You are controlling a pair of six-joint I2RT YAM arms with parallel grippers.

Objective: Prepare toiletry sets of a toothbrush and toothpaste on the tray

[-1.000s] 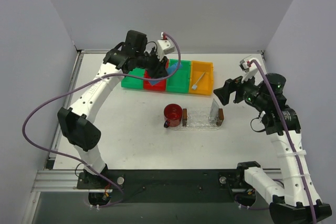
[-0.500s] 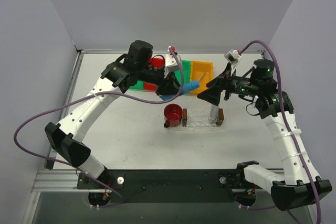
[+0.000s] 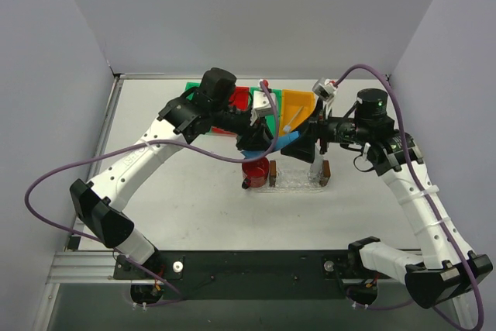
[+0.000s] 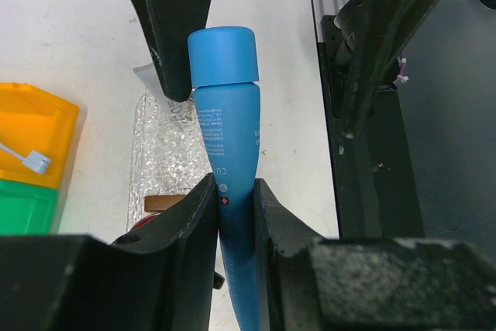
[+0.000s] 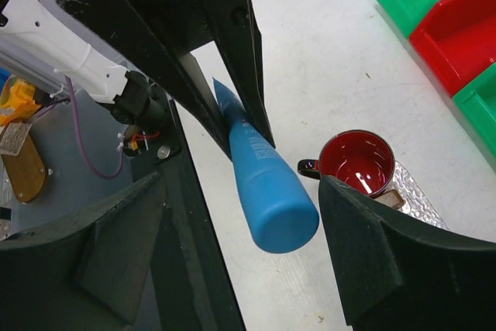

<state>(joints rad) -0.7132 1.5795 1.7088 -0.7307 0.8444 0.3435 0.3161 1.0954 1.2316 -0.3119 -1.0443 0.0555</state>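
My left gripper [image 3: 260, 145] is shut on the tail end of the bright blue toothpaste tube [image 3: 283, 142] and holds it in the air above the red cup and the tray [image 3: 298, 180]. In the left wrist view my pads [image 4: 203, 215] clamp the tube [image 4: 225, 129]. My right gripper [image 3: 301, 145] is open, one finger on each side of the tube's cap [image 5: 283, 218] without touching it. A pale tube [image 3: 316, 163] leans in the tray. The white toothbrush [image 3: 293, 119] lies in the orange bin [image 3: 302, 102].
A red cup [image 3: 254, 167] stands against the tray's left wooden block [image 3: 272, 173]. A row of green, red [image 3: 240, 98] and orange bins runs along the back, partly hidden by the left arm. The tray's bubbly floor [image 4: 159, 153] shows under the tube.
My left gripper has carried the blue tube from the bins forward and right, over the cup and tray. My right gripper has swung left and now straddles the tube's cap.
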